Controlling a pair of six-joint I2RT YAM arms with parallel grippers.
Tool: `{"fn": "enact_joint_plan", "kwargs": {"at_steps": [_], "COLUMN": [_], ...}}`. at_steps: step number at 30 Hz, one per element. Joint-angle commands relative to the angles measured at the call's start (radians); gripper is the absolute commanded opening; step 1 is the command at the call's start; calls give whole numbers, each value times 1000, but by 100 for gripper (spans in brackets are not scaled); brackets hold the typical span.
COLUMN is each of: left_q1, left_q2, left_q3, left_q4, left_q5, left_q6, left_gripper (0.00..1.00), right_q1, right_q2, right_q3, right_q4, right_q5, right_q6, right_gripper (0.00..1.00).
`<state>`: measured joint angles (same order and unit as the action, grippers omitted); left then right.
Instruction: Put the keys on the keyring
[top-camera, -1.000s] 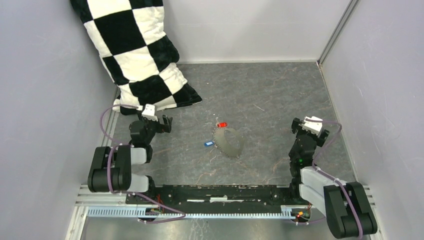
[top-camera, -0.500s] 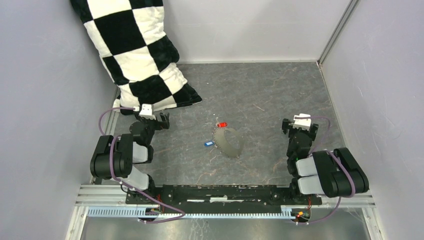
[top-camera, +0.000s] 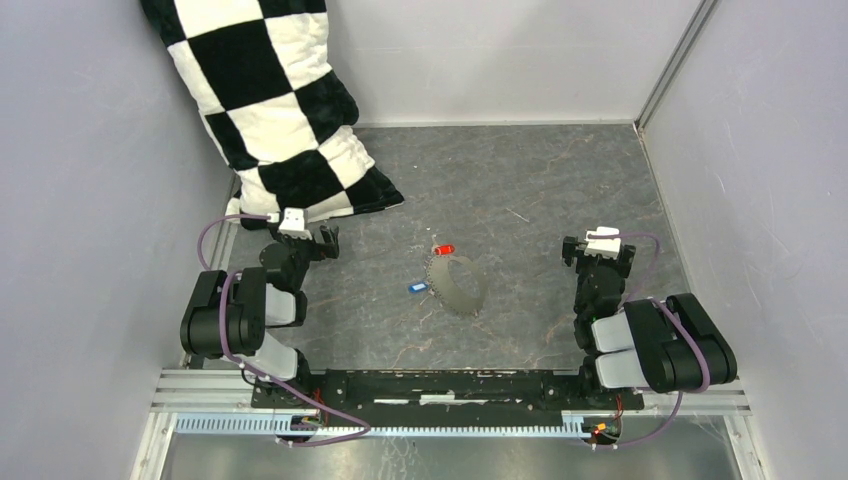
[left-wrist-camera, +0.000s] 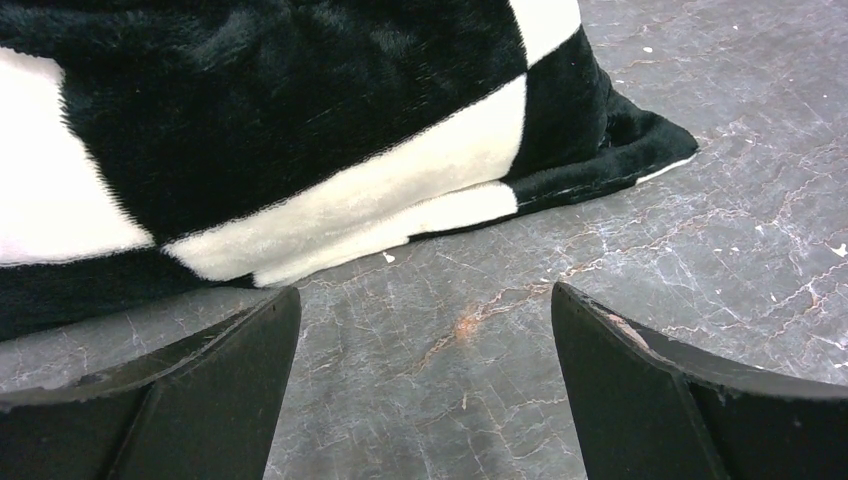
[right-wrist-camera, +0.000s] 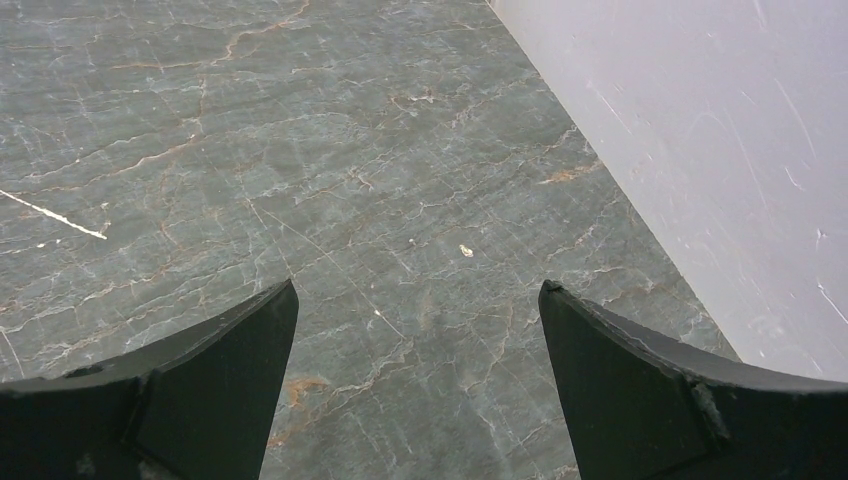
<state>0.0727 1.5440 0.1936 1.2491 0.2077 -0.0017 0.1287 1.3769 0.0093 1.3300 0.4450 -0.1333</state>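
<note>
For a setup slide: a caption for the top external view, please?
Left gripper and right gripper, fingers open, flank the grey keyring; red key and blue key lie loose beside it.

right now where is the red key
In the top view the red key lies mid-table at the far edge of the keyring, with the blue key nearer and slightly left.
</note>
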Motion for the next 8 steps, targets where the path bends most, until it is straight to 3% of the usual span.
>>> {"fn": "enact_joint_plan", "kwargs": {"at_steps": [1,8], "left_q1": [6,-33], "left_q2": [1,-6], "left_q3": [15,27], "left_q4": [13,-25], "left_q5": [-27,-87], "left_q6": [-38,-18], "left_gripper": [100,100], "right_q1": [-2,-2], "right_q2": [-10,-10], "right_q3": [-94,-94], "right_q4": [64,63], "right_q5": [-7,-8], "right_q6": [-12,-12], "right_gripper": [98,98]}}
